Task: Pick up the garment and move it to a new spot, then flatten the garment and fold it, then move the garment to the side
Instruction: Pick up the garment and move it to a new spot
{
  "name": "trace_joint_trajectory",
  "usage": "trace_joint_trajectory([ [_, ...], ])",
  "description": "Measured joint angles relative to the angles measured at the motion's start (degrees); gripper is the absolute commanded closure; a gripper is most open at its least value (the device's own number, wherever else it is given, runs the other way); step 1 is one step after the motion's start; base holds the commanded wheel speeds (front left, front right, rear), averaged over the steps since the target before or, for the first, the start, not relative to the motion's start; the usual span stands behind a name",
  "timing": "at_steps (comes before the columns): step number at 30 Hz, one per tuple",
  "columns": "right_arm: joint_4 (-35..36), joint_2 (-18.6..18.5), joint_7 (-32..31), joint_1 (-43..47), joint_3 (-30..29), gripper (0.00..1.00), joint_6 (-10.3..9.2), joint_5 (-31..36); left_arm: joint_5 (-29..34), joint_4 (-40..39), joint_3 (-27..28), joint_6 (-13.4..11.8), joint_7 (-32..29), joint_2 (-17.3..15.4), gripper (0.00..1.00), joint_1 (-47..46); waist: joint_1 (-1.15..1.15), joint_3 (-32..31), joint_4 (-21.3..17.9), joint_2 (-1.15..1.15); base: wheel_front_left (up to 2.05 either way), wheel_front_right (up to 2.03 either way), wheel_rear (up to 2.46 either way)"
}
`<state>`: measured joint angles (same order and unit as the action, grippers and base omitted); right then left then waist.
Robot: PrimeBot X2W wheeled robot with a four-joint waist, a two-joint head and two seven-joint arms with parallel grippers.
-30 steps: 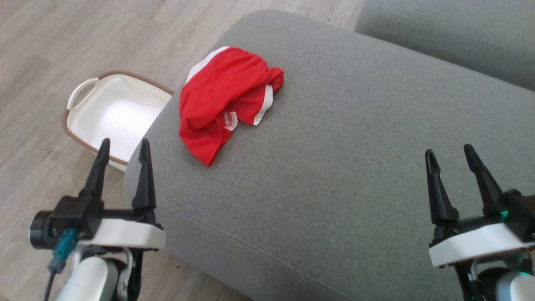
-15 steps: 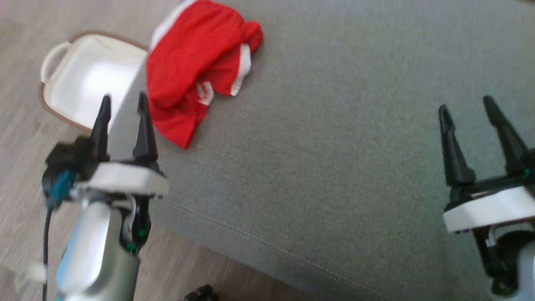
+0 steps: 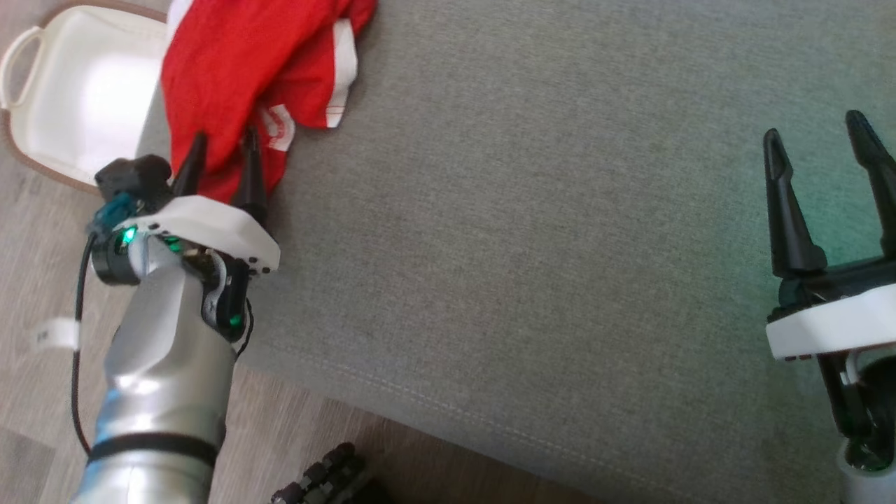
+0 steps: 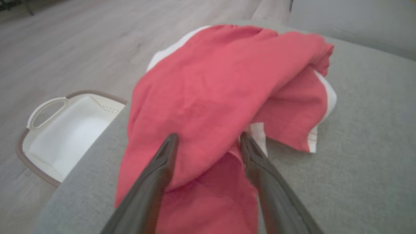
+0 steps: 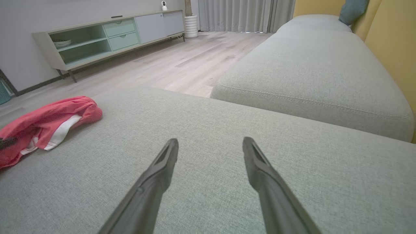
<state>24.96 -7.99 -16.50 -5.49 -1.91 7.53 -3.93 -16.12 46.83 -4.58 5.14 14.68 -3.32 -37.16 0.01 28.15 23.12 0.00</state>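
Jaws of the left gripper (image 3: 224,140) are held apart, with nothing clamped between them. Both dark fingers are laid over the near part of the red garment (image 3: 224,56), and a raised fold of the cloth is seen between and just beyond the tips in the left wrist view. Whether the tips press on the cloth cannot be told. Jaws of the right gripper (image 3: 814,129) are likewise held apart and empty; they are poised over bare upholstery, well apart from the garment.

The garment is shown crumpled, red with white trim along its edges, and is located at the left edge of the grey sofa cushion (image 3: 525,245). Its far part is cut off by the top of the head view.

Beside that edge, a white laundry basket (image 3: 77,91) with a brown woven rim and a loop handle is placed on the wood floor (image 3: 28,420), just beside the cushion.

In the right wrist view, a second grey cushion (image 5: 308,65) is seen beyond the first, backed by yellow upholstery (image 5: 390,42). A low sideboard (image 5: 107,35) is set against the far wall, and grey curtains (image 5: 240,14) are hung beyond it.
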Motion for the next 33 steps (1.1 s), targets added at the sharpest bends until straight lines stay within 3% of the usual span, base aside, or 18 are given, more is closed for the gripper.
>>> trace_joint_trajectory([
  [5, 0.0, 0.0, 0.0, -0.3, 0.1, 0.0, 0.0, 0.0, -0.4, 13.3, -0.2, 1.5, -0.9, -0.1, 0.0, -5.8, -0.01, 0.5, -1.1, 0.0, 0.0, 0.0, 0.0],
  [6, 0.0, 0.0, 0.0, -0.5, 0.1, 0.0, 0.0, 0.0, -0.8, 15.0, -0.2, 1.8, -1.1, -0.2, 0.12, -6.9, -0.01, 0.5, -1.3, 0.0, 0.0, 0.0, 0.0],
  [7, -0.1, 0.1, 0.0, -0.6, 0.1, 0.0, 0.0, 0.0, -1.2, 16.5, -0.3, 1.9, -1.4, -0.4, 0.64, -8.0, -0.01, 0.5, -1.5, 0.0, 0.0, 0.0, 0.0],
  [8, -0.2, 0.1, 0.1, -0.9, 0.1, 0.0, 0.0, 0.0, -1.3, 17.8, -0.4, 1.9, -1.5, -0.6, 1.0, -8.9, -0.01, 0.5, -1.8, 0.0, 0.0, 0.0, 0.0],
  [16, -2.7, 1.8, 2.1, -0.9, -0.8, 0.0, 0.0, -0.1, -1.3, 19.2, -0.3, 1.8, -0.5, -2.3, 1.0, -9.2, -0.01, -2.4, -2.6, 0.0, 0.0, 0.0, 0.0],
  [24, -6.0, 3.3, 5.3, 1.2, -0.7, 0.0, 0.0, -1.5, 2.0, -3.1, 2.2, -2.4, -0.4, -4.8, 1.0, 1.9, -0.01, -9.2, -2.9, 0.0, 0.0, 0.0, 0.0],
  [33, -9.1, 4.5, 8.1, 4.8, 1.2, 0.0, 0.0, -2.7, 7.2, -25.0, 1.8, -4.7, -0.4, -5.9, 1.0, 17.0, -0.01, -17.8, -4.2, 0.0, 0.0, 0.0, 0.0],
])
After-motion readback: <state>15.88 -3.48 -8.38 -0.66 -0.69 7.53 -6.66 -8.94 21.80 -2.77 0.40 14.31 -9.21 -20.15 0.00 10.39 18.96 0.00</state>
